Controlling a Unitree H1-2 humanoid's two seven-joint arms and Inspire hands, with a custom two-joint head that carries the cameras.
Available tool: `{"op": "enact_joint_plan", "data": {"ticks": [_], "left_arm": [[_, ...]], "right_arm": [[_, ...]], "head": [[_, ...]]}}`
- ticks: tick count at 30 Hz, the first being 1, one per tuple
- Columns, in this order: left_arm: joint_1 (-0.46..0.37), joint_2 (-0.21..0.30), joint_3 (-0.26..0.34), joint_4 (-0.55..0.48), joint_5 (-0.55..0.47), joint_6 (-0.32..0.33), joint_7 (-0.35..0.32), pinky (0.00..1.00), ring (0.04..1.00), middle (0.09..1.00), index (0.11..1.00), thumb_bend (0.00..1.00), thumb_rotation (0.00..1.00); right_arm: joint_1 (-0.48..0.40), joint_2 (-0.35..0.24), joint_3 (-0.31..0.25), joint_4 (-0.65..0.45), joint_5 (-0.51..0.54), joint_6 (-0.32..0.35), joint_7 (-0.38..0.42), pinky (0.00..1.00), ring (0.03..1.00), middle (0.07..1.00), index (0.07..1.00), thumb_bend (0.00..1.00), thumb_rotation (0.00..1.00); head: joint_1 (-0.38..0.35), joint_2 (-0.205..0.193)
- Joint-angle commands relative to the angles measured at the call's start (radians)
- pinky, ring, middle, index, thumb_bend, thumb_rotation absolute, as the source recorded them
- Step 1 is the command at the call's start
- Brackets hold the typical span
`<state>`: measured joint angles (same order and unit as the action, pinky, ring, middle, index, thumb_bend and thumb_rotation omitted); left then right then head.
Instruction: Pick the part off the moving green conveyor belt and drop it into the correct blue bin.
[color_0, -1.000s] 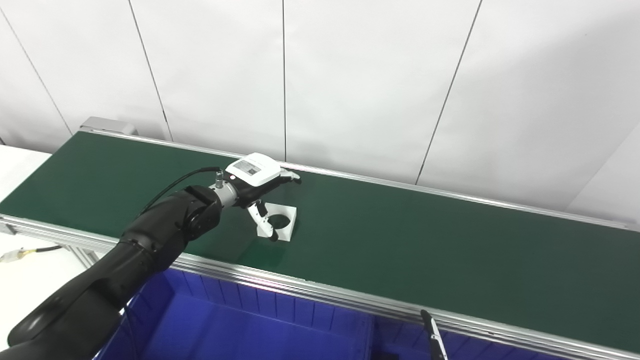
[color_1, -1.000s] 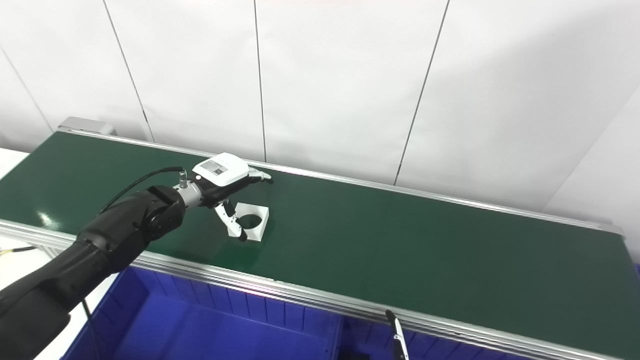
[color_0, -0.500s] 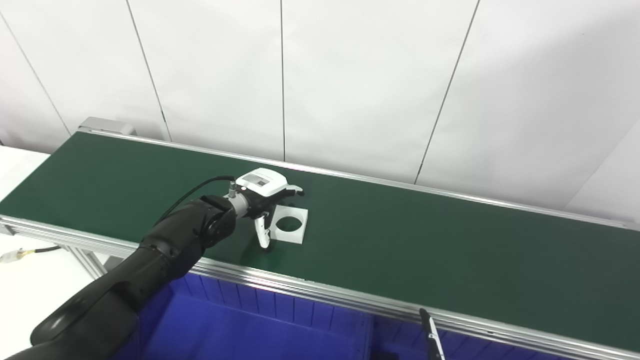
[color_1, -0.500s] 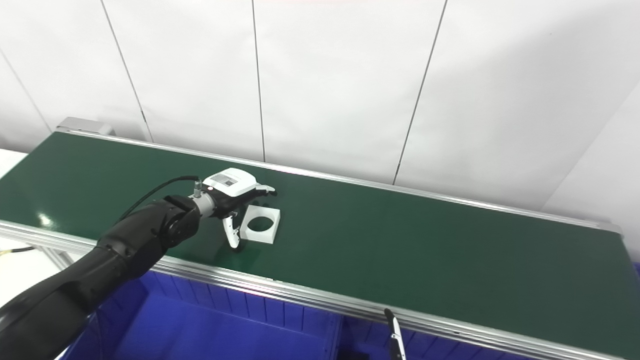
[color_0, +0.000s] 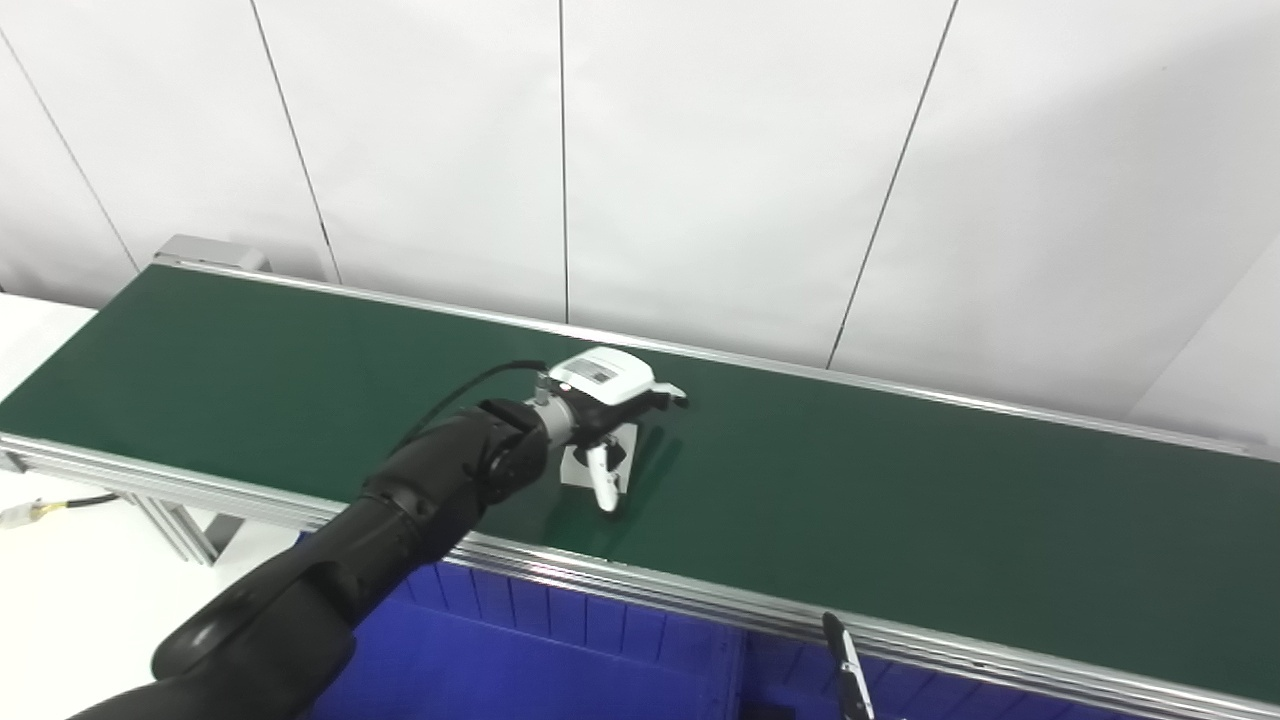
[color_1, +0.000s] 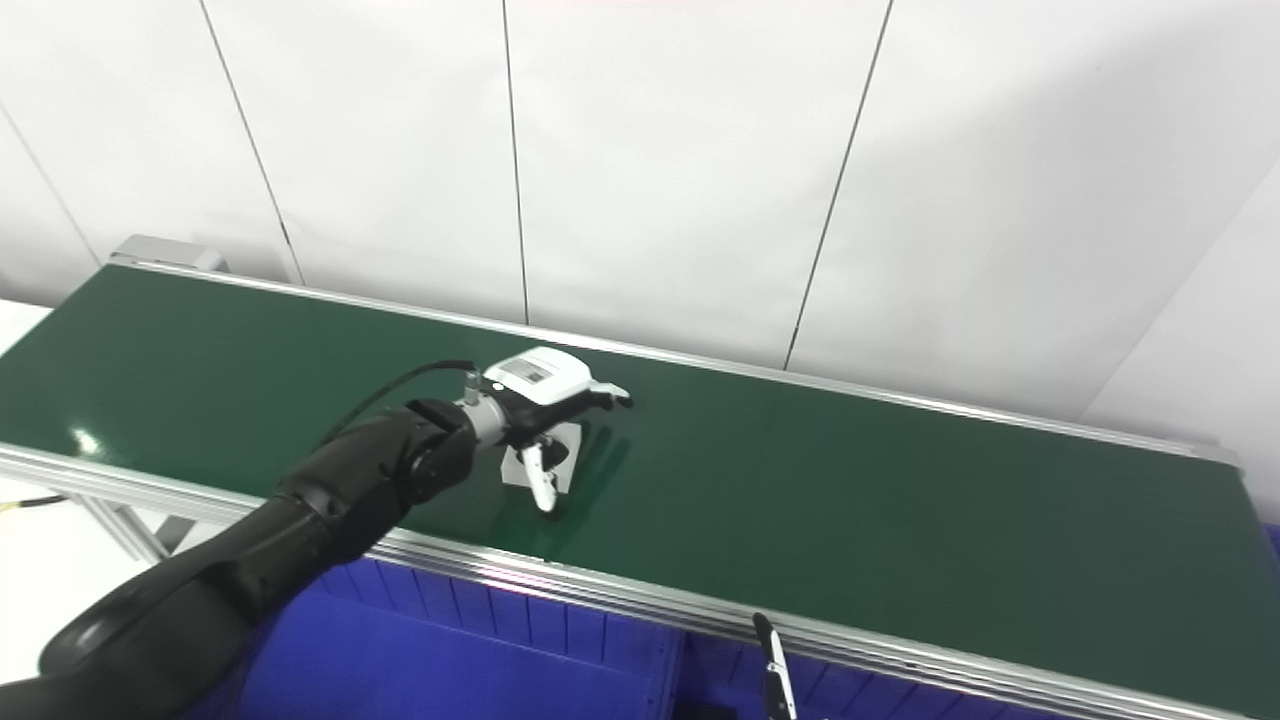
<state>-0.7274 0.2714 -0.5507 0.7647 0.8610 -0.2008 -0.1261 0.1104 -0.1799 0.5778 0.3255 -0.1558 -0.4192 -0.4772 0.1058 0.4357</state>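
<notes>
The white part, carried rightward along the green belt since a second ago, is now being clamped by the left hand while still on the belt; lifting toward the blue bin has not started yet.

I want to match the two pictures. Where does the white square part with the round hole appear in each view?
Left eye view: white part left of centre on the green belt, under the left robot hand.
Right eye view: white part further left, same belt.
Shared landmark: the silver front rail.
</notes>
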Motion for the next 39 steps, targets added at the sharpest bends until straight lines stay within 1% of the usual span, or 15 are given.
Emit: {"op": "enact_joint_plan", "data": {"ticks": [1,11,16,23,26,27,28,29,30,31,32,33,34,36,39], "left_arm": [[-0.066,0.002,0.002,-0.001,-0.007,0.004,0.005,0.65,0.796,0.85,0.893,1.0,0.19],[-0.078,-0.034,-0.021,0.014,-0.002,0.016,0.015,0.66,0.803,0.85,0.891,1.0,0.16],[-0.088,-0.028,-0.042,0.044,0.018,0.018,0.041,0.71,0.811,0.85,0.884,1.0,0.16],[-0.093,-0.005,-0.059,0.067,0.019,0.0,0.068,0.72,0.803,0.843,0.872,1.0,0.17],[-0.094,-0.003,-0.069,0.086,0.023,-0.003,0.087,0.7,0.784,0.827,0.859,1.0,0.14],[-0.095,-0.006,-0.073,0.102,0.026,-0.008,0.114,0.69,0.779,0.823,0.856,1.0,0.14],[-0.095,-0.008,-0.077,0.113,0.028,-0.012,0.133,0.54,0.66,0.753,0.762,1.0,0.06],[-0.095,-0.01,-0.081,0.129,0.03,-0.024,0.164,0.49,0.62,0.729,0.73,1.0,0.04],[-0.096,-0.012,-0.084,0.141,0.031,-0.034,0.187,0.43,0.548,0.654,0.65,0.97,0.02],[-0.098,-0.015,-0.089,0.158,0.031,-0.046,0.207,0.41,0.523,0.628,0.623,0.96,0.01],[-0.1,-0.017,-0.094,0.172,0.03,-0.055,0.222,0.38,0.437,0.547,0.557,0.65,0.0],[-0.101,-0.019,-0.097,0.175,0.028,-0.054,0.221,0.37,0.428,0.539,0.551,0.62,0.0],[-0.102,-0.02,-0.099,0.178,0.025,-0.053,0.221,0.34,0.394,0.501,0.548,0.55,0.0],[-0.104,-0.022,-0.098,0.172,0.018,-0.043,0.204,0.3,0.37,0.476,0.547,0.51,0.0],[-0.105,-0.017,-0.104,0.154,0.021,-0.038,0.184,0.27,0.359,0.467,0.547,0.5,0.0]], "right_arm": [[-0.019,0.011,0.003,-0.011,-0.012,-0.051,-0.017,1.0,1.0,0.985,0.986,0.96,1.0],[-0.036,0.019,0.014,-0.006,-0.033,-0.051,-0.037,1.0,1.0,0.975,0.98,0.95,1.0],[-0.028,0.019,0.014,-0.017,-0.029,-0.051,-0.034,1.0,1.0,0.975,0.979,0.94,1.0],[-0.02,0.015,0.013,-0.035,-0.033,-0.051,-0.031,1.0,1.0,0.974,0.98,0.96,1.0],[-0.015,0.012,0.013,-0.041,-0.037,-0.051,-0.033,1.0,1.0,0.976,0.981,0.96,1.0],[-0.014,0.011,0.014,-0.042,-0.036,-0.051,-0.032,1.0,1.0,0.976,0.981,0.96,1.0],[-0.013,0.01,0.015,-0.043,-0.035,-0.051,-0.031,1.0,1.0,0.977,0.98,0.95,1.0],[-0.012,0.009,0.015,-0.044,-0.035,-0.051,-0.03,1.0,1.0,0.977,0.98,0.95,1.0],[-0.011,0.009,0.015,-0.045,-0.034,-0.051,-0.03,1.0,1.0,0.977,0.98,0.95,1.0],[-0.009,0.009,0.015,-0.047,-0.035,-0.051,-0.03,1.0,1.0,0.977,0.98,0.95,1.0],[-0.009,0.009,0.015,-0.048,-0.036,-0.051,-0.03,1.0,1.0,0.976,0.979,0.95,1.0],[-0.007,0.01,0.013,-0.049,-0.034,-0.051,-0.027,1.0,1.0,0.975,0.979,0.95,1.0],[-0.006,0.01,0.012,-0.05,-0.032,-0.051,-0.024,1.0,1.0,0.976,0.98,0.95,1.0],[-0.007,0.01,0.013,-0.05,-0.033,-0.051,-0.025,1.0,1.0,0.978,0.981,0.95,1.0],[-0.006,0.011,0.012,-0.049,-0.029,-0.051,-0.019,1.0,1.0,0.981,0.983,0.96,1.0]], "head": [[-0.003,-0.001],[-0.013,-0.002],[-0.018,0.0],[-0.019,0.008],[-0.019,0.009],[-0.019,0.01],[-0.019,0.012],[-0.019,0.013],[-0.019,0.013],[-0.019,0.015],[-0.019,0.015],[-0.017,0.016],[-0.017,0.016],[-0.017,0.016],[-0.017,0.018]]}}
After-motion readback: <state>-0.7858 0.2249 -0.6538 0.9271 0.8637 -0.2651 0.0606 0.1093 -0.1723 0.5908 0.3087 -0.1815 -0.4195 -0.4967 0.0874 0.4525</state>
